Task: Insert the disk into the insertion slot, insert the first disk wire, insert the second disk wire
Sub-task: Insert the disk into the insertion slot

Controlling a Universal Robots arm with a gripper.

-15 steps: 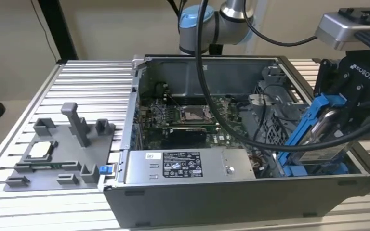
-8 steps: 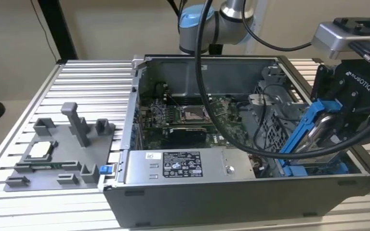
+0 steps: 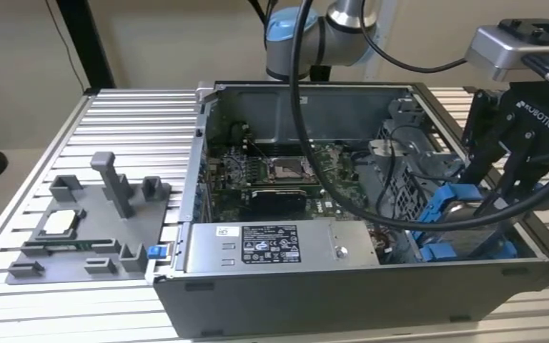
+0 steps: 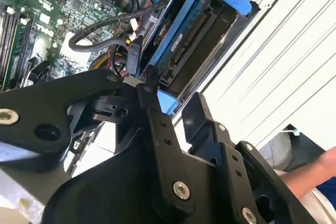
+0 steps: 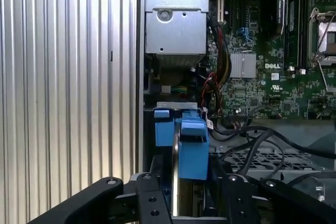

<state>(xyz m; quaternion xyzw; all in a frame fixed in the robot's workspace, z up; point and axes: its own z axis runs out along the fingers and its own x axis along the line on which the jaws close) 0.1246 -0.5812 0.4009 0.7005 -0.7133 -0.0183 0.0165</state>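
Note:
The disk [image 3: 456, 196], silver in a bright blue carrier, stands on edge and tilted at the front corner of the open computer case on the exterior view's right. Its lower end sits in the insertion slot [image 3: 515, 249], a grey metal bay. My black gripper [image 3: 494, 214] reaches down over it. In the first wrist view the fingers [image 5: 147, 187] flank the blue carrier [image 5: 191, 140]. The second wrist view shows the disk's [image 4: 184, 40] connector end beyond my gripper [image 4: 173, 90], shut on the carrier. Loose black wires [image 4: 105, 38] with a black plug lie beside the disk.
A grey labelled power supply box [image 3: 269, 246] fills the case front, with the green motherboard [image 3: 284, 171] behind it and a perforated cage [image 3: 403, 179] beside the bay. A grey fixture [image 3: 94, 221] stands on the ridged table [image 3: 131, 121]. A person's hand [image 4: 315, 171] is nearby.

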